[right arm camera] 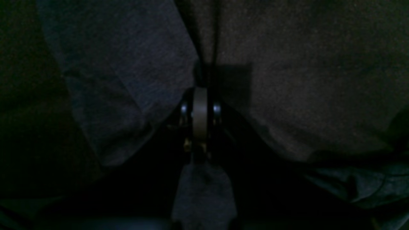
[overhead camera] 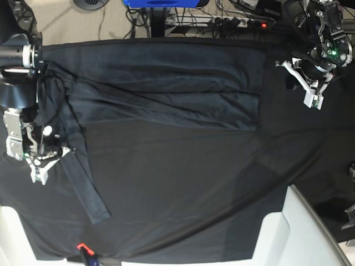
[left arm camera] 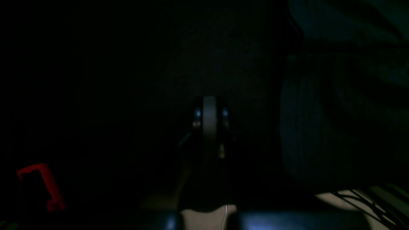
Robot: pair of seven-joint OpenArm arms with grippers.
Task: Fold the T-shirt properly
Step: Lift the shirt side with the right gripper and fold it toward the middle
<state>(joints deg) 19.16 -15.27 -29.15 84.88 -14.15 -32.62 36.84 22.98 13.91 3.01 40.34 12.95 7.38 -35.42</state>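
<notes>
Cloth is all there is to deal with on this worktop (overhead camera: pixel 183 221), which is draped in a smooth black cover right to its near edge. Nearest me, a long strip of the T-shirt (overhead camera: pixel 166 105) trails down and outward from its right end, a narrow tail lying flat on the cover. Just beside the top of that strip sits the right gripper (right arm camera: pixel 199 75), its jaws pressed together with charcoal knit bunched on both sides of them; from the wrist view I judge it is pinching a fold of the shirt, though the very tips are lost in shadow.

Further back, the body of the shirt lies across the far half of the worktop as a broad folded band with several long creases. It looks light, limp and soft: it will sag and drag rather than hold shape, and a single layer may slip free of a narrow pinch. A hemmed edge or a doubled fold looks the surest place to take it.

Farthest off, the left gripper (overhead camera: pixel 312 100) hangs clear of the shirt's far end, pressed together on nothing.
</notes>
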